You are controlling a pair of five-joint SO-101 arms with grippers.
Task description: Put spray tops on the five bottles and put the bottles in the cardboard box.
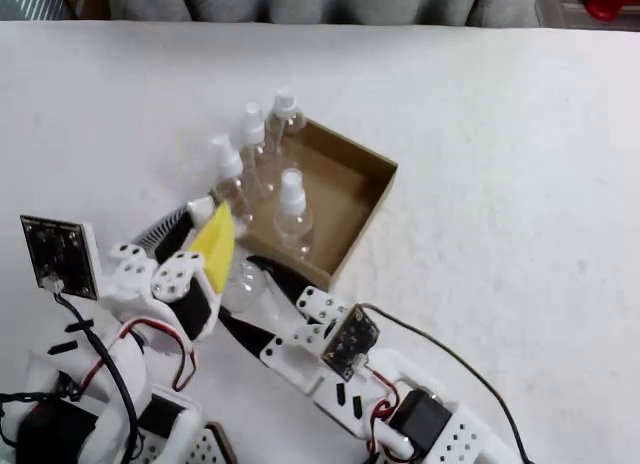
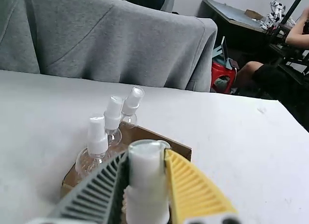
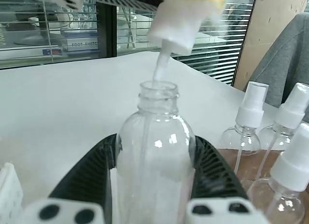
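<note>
My right gripper (image 3: 154, 166) is shut on a clear open bottle (image 3: 154, 161), held upright just outside the cardboard box's (image 1: 345, 184) near-left side. My left gripper (image 2: 147, 185), with one grey and one yellow finger, is shut on a white spray top (image 2: 146, 183). That spray top (image 3: 176, 21) hangs right over the bottle's neck, its dip tube reaching down into the mouth. In the high view the held bottle (image 1: 243, 284) sits under the yellow finger (image 1: 213, 242). Four capped bottles stand inside the box. Three of them (image 1: 250, 149) stand along its far-left wall.
The white table (image 1: 500, 114) stretches wide to the right and behind the box. A grey cloth-covered chair (image 2: 111, 35) stands past the far edge. The left arm crowds the near-left corner.
</note>
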